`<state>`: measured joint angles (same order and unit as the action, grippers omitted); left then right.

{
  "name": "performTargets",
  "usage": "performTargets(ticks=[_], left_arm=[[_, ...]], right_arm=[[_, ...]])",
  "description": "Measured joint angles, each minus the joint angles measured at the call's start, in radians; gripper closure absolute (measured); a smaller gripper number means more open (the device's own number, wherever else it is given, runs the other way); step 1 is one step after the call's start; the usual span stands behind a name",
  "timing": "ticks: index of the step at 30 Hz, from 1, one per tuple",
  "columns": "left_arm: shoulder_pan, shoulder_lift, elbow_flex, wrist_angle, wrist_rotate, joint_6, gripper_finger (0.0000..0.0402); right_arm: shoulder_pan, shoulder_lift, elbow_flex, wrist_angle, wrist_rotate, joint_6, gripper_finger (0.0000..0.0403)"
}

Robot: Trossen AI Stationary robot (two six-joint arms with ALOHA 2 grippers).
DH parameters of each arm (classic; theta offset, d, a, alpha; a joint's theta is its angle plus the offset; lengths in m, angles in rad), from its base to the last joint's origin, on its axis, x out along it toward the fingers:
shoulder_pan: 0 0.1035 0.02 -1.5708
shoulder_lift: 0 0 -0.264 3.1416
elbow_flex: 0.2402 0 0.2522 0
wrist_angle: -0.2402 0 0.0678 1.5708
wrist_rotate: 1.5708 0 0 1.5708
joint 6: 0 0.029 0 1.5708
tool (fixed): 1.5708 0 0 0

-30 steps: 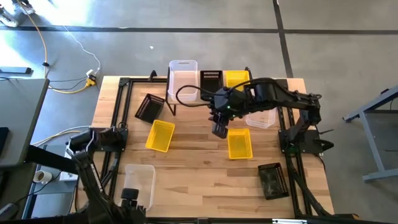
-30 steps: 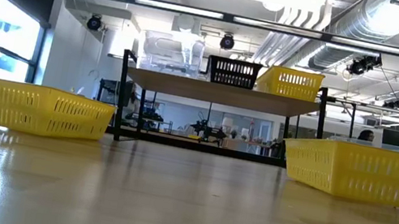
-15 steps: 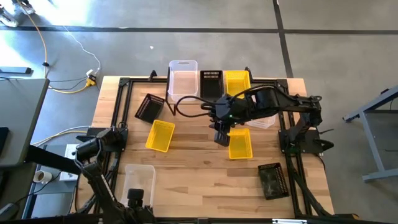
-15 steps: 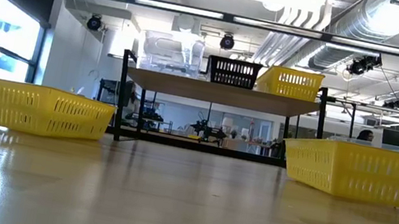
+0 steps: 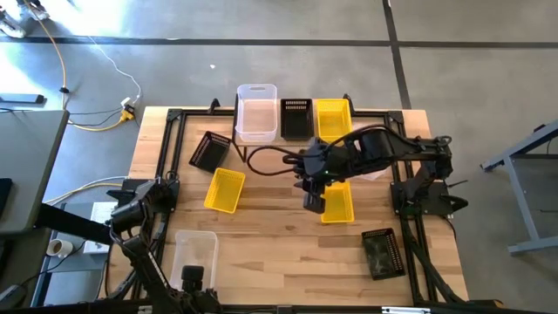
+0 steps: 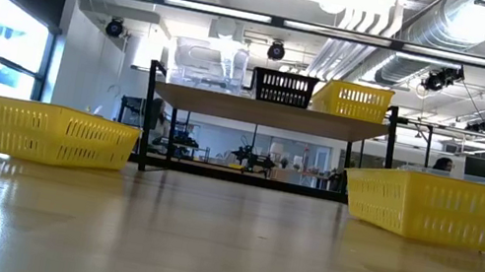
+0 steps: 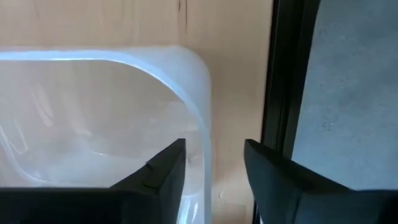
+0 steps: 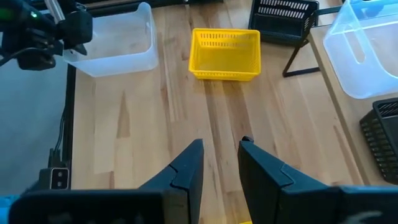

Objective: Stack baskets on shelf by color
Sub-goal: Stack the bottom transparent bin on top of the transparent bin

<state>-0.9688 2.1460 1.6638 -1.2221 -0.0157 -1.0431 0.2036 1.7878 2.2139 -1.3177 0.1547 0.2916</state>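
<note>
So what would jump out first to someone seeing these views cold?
Probably the shelf at the table's far edge, carrying a clear basket, a black mesh basket and a yellow basket side by side. Next, the right gripper, fingers apart and empty, hovering mid-table at the edge of another yellow basket, and the left gripper straddling the wall of a clear basket at the near left.

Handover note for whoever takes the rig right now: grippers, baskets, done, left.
Left gripper: open, straddling the wall of the clear basket at the table's near-left corner.
Right gripper: open, empty, beside a yellow basket mid-table.
Shelf: one clear, one black, one yellow basket on top.
Left: two yellow, two black, two clear baskets remain on the table.
</note>
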Motion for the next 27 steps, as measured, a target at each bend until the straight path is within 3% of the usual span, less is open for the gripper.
performTargets(ticks=[9, 18, 27], left_arm=[[0.001, -0.009, 0.000, 0.001, 0.038, -0.036, 0.0393], [0.017, -0.136, 0.000, -0.001, 0.013, -0.114, 0.0397], [0.069, -0.359, 0.000, -0.015, -0.143, -0.132, 0.0400]], right_arm=[[0.040, 0.000, 0.000, -0.003, 0.029, 0.023, 0.0316], [0.073, 0.000, 0.000, -0.005, 0.033, 0.026, 0.0316], [0.079, 0.000, 0.000, -0.083, 0.104, 0.112, 0.0316]])
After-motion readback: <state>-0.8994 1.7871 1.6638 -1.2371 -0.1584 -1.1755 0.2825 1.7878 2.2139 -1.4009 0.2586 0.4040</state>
